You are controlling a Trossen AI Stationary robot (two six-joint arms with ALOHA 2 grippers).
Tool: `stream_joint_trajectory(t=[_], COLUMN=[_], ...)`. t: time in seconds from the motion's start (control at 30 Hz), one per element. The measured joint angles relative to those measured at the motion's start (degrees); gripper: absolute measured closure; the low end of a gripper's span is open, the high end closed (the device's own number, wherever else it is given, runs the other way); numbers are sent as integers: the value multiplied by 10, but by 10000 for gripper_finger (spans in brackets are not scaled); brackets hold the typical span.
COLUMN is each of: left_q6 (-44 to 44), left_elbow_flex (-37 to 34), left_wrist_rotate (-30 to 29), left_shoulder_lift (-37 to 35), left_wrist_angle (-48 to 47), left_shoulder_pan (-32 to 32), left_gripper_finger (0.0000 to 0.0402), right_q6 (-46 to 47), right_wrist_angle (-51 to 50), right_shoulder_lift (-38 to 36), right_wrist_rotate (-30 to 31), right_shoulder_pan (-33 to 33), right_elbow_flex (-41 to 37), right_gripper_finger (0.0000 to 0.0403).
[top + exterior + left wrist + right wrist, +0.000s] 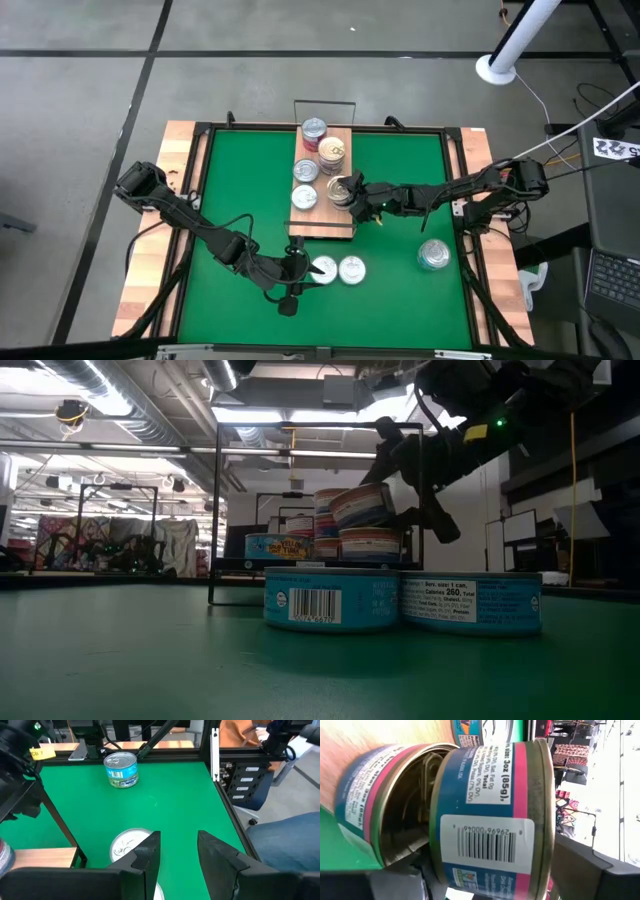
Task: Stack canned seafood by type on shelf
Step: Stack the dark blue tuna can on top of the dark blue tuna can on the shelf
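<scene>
The wood-grain shelf [322, 222] lies at the mat's middle and bears several tins, among them a red-labelled one [314, 130] and a gold-topped one [332, 152]. My right gripper [358, 196] reaches over the shelf's near end, shut on a blue-and-pink tin [490, 820]. This tin is tilted above a like tin [370, 545] standing on the shelf. My left gripper [177, 855] is open beside two silver-topped tins [323, 268] [352, 270] that stand on the mat near the near edge. Its fingers stand well above one of them [125, 845]. My right gripper pinches the blue-and-pink tin by its top and bottom ends between the two fingers, coming level from the table's right. The tin is tilted [362, 505], with its lower rim close over the top of the tin beneath. Whether they touch, I cannot tell.
A larger silver tin [434, 255] stands alone on the green mat [400, 170] toward the right near corner. Dark wire rails [324, 102] stand at the shelf's far end. A black frame [455, 160] borders the mat. A person sits beyond the table's near edge.
</scene>
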Motion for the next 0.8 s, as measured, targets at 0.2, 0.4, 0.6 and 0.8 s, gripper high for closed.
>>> stream_joint_trajectory(t=[0.2, 0.4, 0.6, 0.8], left_q6=[51, 143, 160, 172], left_elbow_flex=[0, 0, 0, 0], left_wrist_rotate=[-48, -95, -93, -9], left_shoulder_lift=[0, 0, -2, -14], left_wrist_angle=[57, 143, 152, 116], left_shoulder_pan=[11, 55, 136, 221], left_gripper_finger=[277, 277, 277, 277], right_q6=[-1, -1, -1, 0], right_wrist_angle=[0, 0, 0, 0], right_shoulder_lift=[0, 0, 0, 0], right_wrist_rotate=[3, 3, 3, 3], right_shoulder_pan=[0, 0, 0, -1], right_elbow_flex=[0, 0, 0, 0], right_gripper_finger=[123, 123, 123, 123])
